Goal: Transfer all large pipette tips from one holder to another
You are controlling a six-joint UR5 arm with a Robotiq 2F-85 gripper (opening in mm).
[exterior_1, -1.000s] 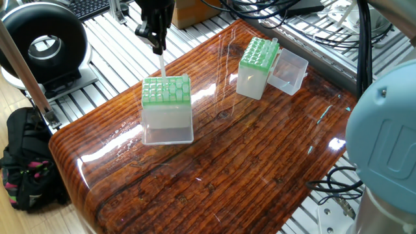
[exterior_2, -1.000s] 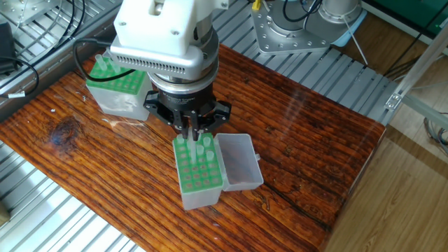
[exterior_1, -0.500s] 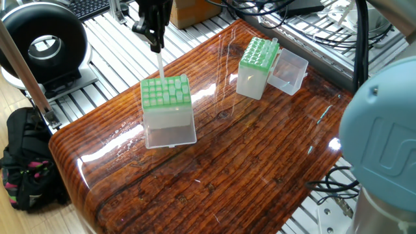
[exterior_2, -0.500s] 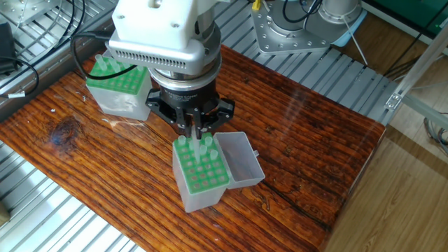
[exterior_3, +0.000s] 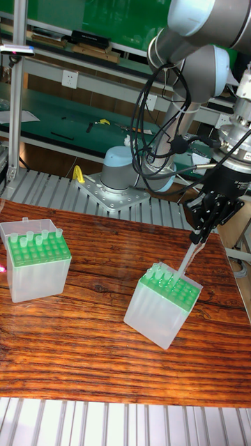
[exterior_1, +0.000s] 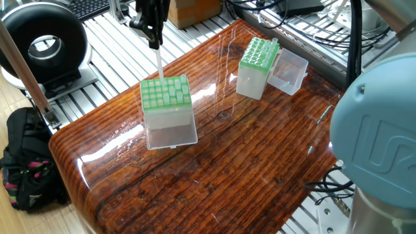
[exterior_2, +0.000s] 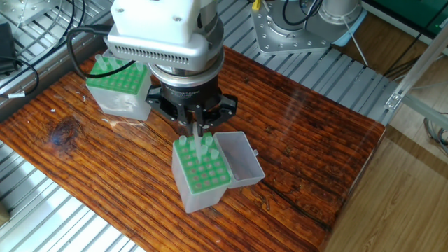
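Bright, even overhead light puts white glare streaks on the glossy wooden table; all views sharp.

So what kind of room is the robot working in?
Probably a lab or robot workshop. There are green-topped tip boxes on a wooden table, a workbench behind, and the robot arm's own base bolted down nearby.

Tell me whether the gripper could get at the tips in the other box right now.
Probably not yet: the gripper is shut on a pipette tip partly lifted from the tilted box. The other box stands unobstructed.
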